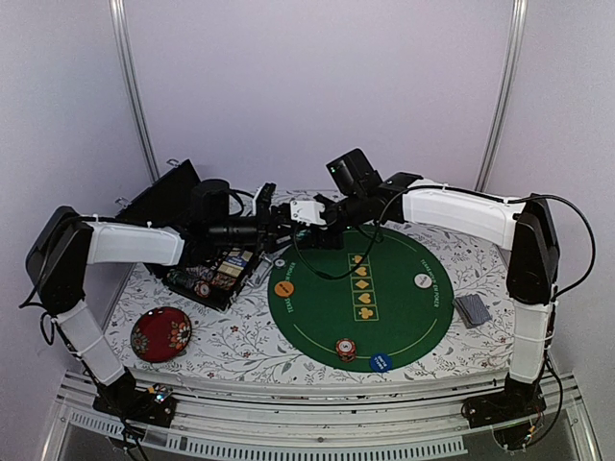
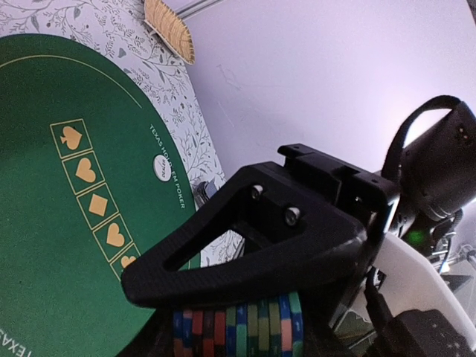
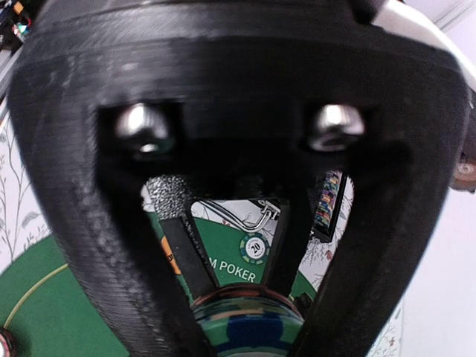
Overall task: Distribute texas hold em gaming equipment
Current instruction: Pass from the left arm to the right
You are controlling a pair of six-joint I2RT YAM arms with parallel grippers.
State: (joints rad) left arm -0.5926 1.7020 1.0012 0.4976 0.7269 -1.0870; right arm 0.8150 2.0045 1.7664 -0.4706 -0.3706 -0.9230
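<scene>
Striped cylindrical chip stack (image 2: 238, 327) sits gripped in left pincer (image 1: 281, 223); right pincer (image 1: 325, 217): gripping it too.

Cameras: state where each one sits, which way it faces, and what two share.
Top external: above, behind, looking down on the mat; left arm, right arm show.
Left wrist: left arm, looking across the mat; triangular finger by a chip stack.
Right wrist: right arm, looking down at the mat; finger frame fills it.
Shared: both wrists show the chip stack.
</scene>
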